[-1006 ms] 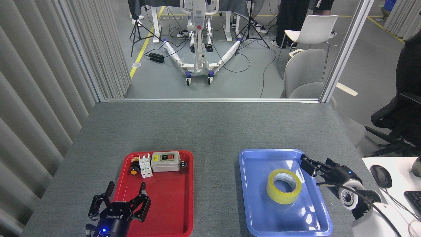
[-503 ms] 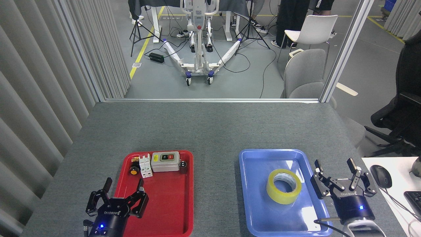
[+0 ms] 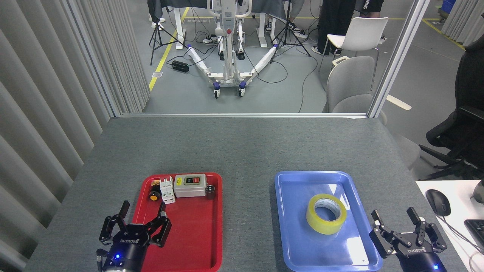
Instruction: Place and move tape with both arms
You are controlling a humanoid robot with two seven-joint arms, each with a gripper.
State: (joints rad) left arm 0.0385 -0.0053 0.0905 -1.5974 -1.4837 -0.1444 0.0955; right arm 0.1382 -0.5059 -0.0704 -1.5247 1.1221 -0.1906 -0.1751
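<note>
Head view: both claws upright, fingers spread, left claw (image 3: 141, 216), right claw (image 3: 394, 218) beside the tape (image 3: 326, 214).

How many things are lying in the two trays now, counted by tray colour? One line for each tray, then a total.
Red tray: 5 (orange-and-black round part, small item behind it, white breaker, grey switch box, small dark cylinder)
Blue tray: 1 (tape)
Total: 6

Glossy plastic blue tray (image 3: 287, 211), translucent tape (image 3: 326, 214)
</note>
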